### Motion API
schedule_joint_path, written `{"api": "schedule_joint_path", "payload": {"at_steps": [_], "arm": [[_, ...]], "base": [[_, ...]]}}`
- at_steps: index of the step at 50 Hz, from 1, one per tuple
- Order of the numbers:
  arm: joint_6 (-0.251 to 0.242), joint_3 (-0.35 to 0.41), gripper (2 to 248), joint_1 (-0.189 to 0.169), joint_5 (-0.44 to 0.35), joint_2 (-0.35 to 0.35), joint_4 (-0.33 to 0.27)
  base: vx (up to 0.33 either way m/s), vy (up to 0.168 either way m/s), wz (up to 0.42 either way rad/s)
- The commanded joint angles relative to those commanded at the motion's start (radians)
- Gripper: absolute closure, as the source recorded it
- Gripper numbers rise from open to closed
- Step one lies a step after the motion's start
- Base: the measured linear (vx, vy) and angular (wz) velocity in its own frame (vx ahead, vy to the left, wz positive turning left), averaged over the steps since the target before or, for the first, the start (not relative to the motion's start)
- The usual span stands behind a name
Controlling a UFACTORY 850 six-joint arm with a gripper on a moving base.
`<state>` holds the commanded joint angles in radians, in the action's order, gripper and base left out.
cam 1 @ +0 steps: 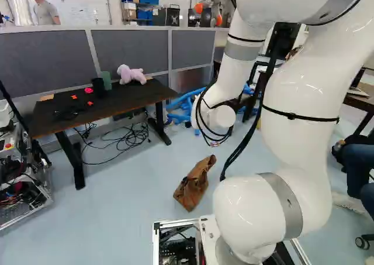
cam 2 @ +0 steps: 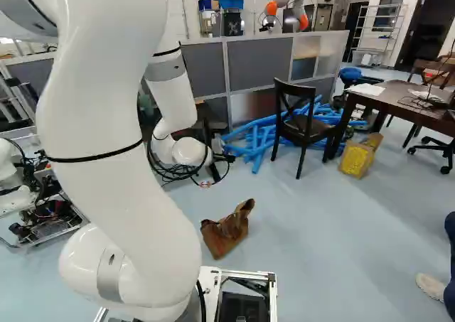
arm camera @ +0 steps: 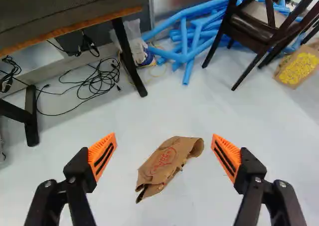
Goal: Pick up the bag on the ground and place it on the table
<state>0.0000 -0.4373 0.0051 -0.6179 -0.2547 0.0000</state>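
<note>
Broadly, floor [cam 1: 128, 200]: it carried the bag in the stretch ahead of the arm's base, and the coming move had to reach down to it.
Surface [cam 1: 134, 94]: the dark one stood beyond the bag, towards the left of the left base view; it seemed the likelier place to set the bag down, though a second table showed in the right base view.
Arm [cam 1: 298, 113]: it was the only one within reach of the bag, so no choice of side arose.
Chair [arm camera: 259, 26]: it stood well apart, past the bag, and served only to give the bag's slant.
End effector [arm camera: 164, 135]: released, its two fingers wide apart with nothing gripped.
Bag [arm camera: 167, 161]: it lay on the floor, ahead of the end effector along its pointing line, near the middle of the span between the fingers and seemingly well short of contact.
Bag's long axis: it ran aslant to the line joining the fingers, one end turned towards the chair, the other back towards the dark surface's side and nearer the end effector.
Bag's narrow width: closing across it probably called for some turn of the end effector during the descent; unturned, the fingers risked crumpling the paper at a skew.
</note>
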Motion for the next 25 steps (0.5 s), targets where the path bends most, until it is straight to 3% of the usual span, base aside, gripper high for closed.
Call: {"api": "schedule_joint_path", "payload": {"at_steps": [25], "arm": [[0.000,-0.088,3,0.000,0.079,-0.136,0.002]], "base": [[0.000,0.000,0.000]]}}
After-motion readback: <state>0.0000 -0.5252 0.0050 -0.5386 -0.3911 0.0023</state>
